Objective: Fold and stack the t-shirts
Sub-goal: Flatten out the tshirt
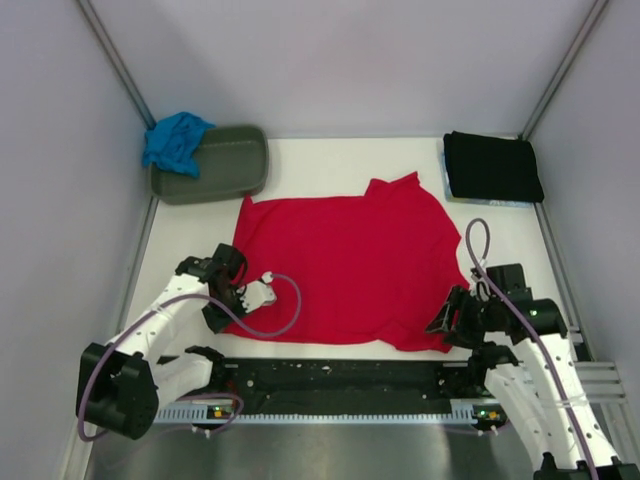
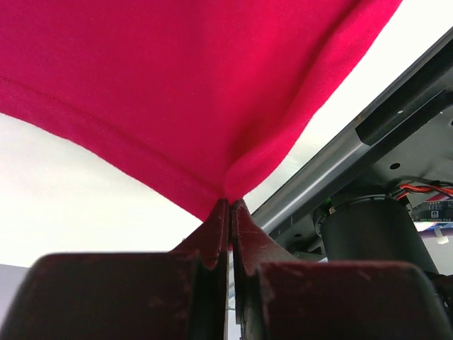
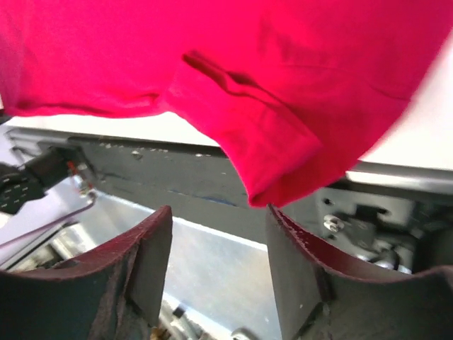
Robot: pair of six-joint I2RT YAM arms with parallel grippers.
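A bright red t-shirt (image 1: 350,260) lies spread on the white table. My left gripper (image 1: 258,296) is at its near-left edge; in the left wrist view the jaws (image 2: 230,204) are shut on a pinch of the red fabric (image 2: 184,85), which rises from the table. My right gripper (image 1: 446,322) is at the shirt's near-right corner. In the right wrist view it (image 3: 219,219) is open and empty, and the red corner (image 3: 283,170) hangs just above its right fingertip. A black t-shirt (image 1: 492,167) lies folded at the back right. A turquoise t-shirt (image 1: 175,140) is bunched at the back left.
A grey-green oval tub (image 1: 225,165) stands at the back left, with the turquoise shirt draped over its left rim. A black rail (image 1: 340,375) runs along the table's near edge between the arm bases. Light walls close in the left, right and back.
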